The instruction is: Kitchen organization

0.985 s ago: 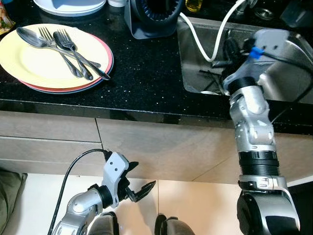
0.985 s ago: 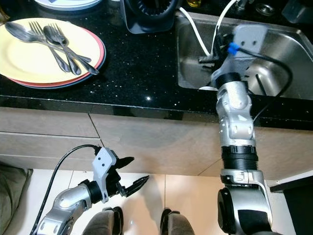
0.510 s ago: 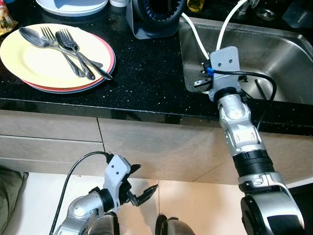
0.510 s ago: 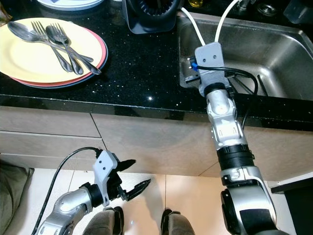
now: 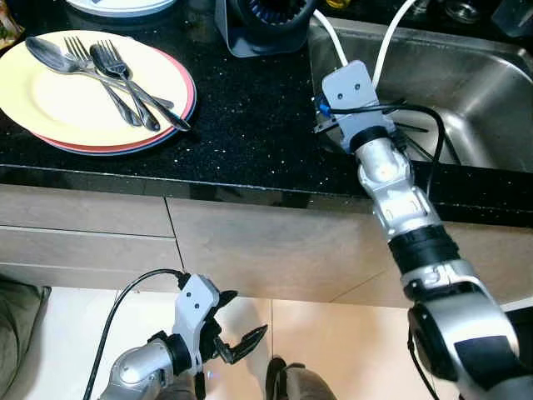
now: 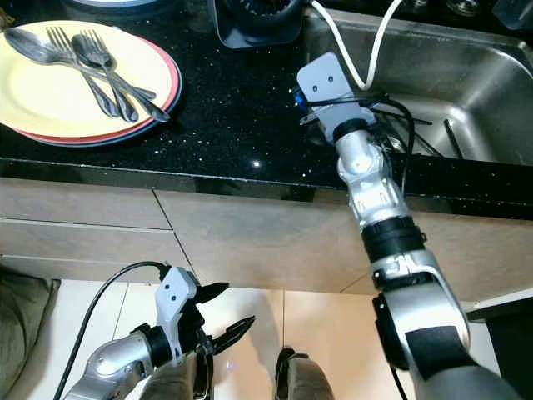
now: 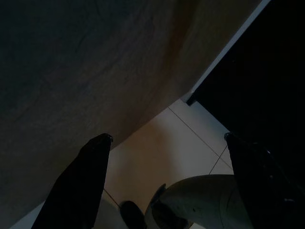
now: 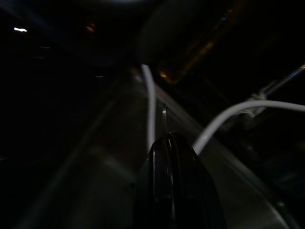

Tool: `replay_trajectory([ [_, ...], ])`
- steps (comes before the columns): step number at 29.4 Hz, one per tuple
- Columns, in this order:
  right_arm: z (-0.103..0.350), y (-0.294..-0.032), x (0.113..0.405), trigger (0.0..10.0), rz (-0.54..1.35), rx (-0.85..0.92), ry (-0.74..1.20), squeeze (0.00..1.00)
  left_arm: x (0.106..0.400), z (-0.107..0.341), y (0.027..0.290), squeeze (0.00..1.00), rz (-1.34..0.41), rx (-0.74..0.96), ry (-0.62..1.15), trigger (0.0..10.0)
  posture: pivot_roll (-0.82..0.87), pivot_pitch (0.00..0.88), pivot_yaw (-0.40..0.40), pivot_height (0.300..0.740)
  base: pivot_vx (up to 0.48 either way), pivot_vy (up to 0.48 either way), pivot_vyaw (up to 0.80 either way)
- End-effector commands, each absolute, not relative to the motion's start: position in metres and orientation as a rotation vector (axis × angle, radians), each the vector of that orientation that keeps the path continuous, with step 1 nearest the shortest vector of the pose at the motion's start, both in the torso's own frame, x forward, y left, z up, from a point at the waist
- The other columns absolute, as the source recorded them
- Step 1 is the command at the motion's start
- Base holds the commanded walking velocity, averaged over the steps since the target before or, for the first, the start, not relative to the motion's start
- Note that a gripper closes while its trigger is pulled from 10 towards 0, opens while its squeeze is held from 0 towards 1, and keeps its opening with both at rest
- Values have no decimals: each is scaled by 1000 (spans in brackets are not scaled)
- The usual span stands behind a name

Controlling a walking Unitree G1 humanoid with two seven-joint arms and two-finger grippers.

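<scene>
a: black speckled counter [image 5: 250,125], steel sink [image 5: 491,75] to the right, pale tile floor below. plates [image 5: 92,92] sit far left, two forks and a spoon [image 5: 50,57] lying on them.

b: right gripper [image 8: 172,143]?

a: at the sink's near-left corner, beside a looped white hose [image 5: 333,50]. fingers pressed together on something thin, a utensil maybe; can't tell.

b: left gripper [image 5: 241,342]?

a: idle by the floor, fingers spread, empty.

b: advice?

a: i'd say lift clear of the hose, then cross low toward the plates.
</scene>
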State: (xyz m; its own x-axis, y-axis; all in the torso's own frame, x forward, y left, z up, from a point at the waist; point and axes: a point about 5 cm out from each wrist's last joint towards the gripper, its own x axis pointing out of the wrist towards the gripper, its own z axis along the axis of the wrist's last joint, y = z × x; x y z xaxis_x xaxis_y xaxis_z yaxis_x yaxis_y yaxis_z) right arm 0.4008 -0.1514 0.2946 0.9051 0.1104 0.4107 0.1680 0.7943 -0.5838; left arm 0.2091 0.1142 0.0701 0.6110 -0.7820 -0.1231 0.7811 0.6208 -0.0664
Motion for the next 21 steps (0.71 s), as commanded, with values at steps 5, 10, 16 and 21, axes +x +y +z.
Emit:
replay_trajectory([
  [5,305,-167,411,10000,-99,-733,-382,0,200,64,114,0,-911,-20,190,10000,111,314,-91,740,0,0,0],
  [10,306,-171,417,10000,-80,-802,-306,0,198,63,114,0,-911,-22,197,10000,107,322,-91,740,0,0,0],
  [16,301,-172,422,10000,-28,-850,-217,0,197,64,113,0,-911,-23,199,10000,112,328,-95,740,0,0,0],
  [21,297,-176,424,10000,-12,-854,-158,596,197,65,113,0,-901,-24,196,10000,112,330,-95,740,0,0,0],
])
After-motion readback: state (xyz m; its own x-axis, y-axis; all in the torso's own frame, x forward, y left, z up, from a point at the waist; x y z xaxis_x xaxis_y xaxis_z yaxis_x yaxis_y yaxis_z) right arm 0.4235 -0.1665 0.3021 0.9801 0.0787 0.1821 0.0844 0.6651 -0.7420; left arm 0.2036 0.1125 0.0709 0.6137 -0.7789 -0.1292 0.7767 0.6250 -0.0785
